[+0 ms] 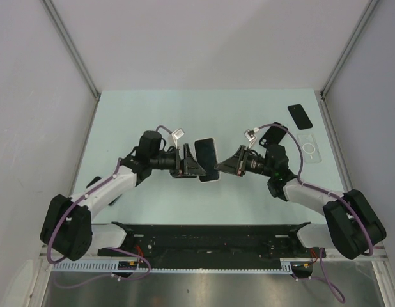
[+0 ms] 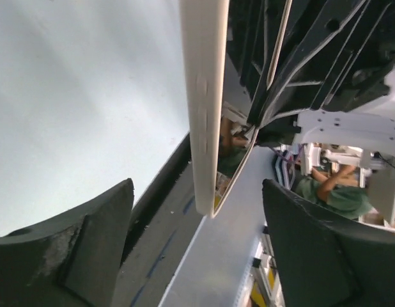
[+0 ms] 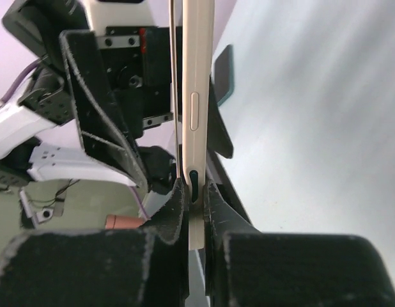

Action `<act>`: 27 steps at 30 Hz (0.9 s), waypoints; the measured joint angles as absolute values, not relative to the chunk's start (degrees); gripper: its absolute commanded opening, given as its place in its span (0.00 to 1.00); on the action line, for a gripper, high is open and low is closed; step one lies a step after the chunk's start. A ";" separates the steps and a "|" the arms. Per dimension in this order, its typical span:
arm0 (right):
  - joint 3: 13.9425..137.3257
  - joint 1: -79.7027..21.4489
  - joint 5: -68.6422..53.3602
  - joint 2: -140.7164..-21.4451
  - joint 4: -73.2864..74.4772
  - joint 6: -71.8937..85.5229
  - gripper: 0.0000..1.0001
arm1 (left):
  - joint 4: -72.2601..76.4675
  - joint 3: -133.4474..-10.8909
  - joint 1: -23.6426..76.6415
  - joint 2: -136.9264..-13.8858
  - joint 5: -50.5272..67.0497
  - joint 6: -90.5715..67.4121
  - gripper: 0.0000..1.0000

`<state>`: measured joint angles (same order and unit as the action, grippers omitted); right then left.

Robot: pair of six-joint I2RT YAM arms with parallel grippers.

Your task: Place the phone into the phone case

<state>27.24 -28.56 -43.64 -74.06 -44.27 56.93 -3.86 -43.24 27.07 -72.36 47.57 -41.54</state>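
left gripper (image 1: 191,164): hanging wide open, fingers (image 2: 89,256) flanking the phone (image 2: 204,96) without touching | right gripper (image 3: 196,192): pinching the phone's edge, holding it above the bench (image 1: 153,115)

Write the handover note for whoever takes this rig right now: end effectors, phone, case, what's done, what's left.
Left end effector: open, fingers either side of the phone, not gripping it.
Right end effector: shut on the phone, clamping one edge; the phone is in the air between the arms.
Clear phone case: flat on the table at far right, empty.
Done: phone is off the table, in one grip.
Left: set it down on the table, already in its beige case.
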 measured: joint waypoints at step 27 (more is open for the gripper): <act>45.25 -19.73 -33.56 -103.92 -23.62 44.12 0.08 | -34.35 -46.63 16.88 -61.76 9.17 -24.82 0.97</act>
